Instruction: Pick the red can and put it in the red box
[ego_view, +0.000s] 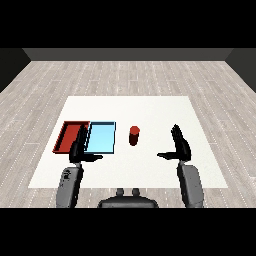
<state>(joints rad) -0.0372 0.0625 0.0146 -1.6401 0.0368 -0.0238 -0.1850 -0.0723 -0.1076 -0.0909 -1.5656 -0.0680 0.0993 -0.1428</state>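
Head view across the white worktop (150, 107). The red can (134, 135) stands upright on the worktop, near the middle, free of both hands and outside both trays. Just to its left lies the light blue tray (102, 138); the red tray (68, 136) lies directly to the left of that, the two side by side with adjoining edges, so that the blue tray sits between the can and the red tray. Both trays appear to hold nothing.

The right robot hand (180, 145) is raised to the right of the can and a little nearer the viewer, apart from it. Its fingers are straight and point away across the worktop, its thumb juts toward the left, and it grips nothing. The left robot hand (80, 150) is in front of the near edges of the two trays, overlapping the near right corner of the red tray as seen from here. Its fingers are likewise extended, thumb turned to the right, holding nothing. Grey forearms rise from the lower corners. A pale wood-plank floor (128, 75) surrounds the worktop.
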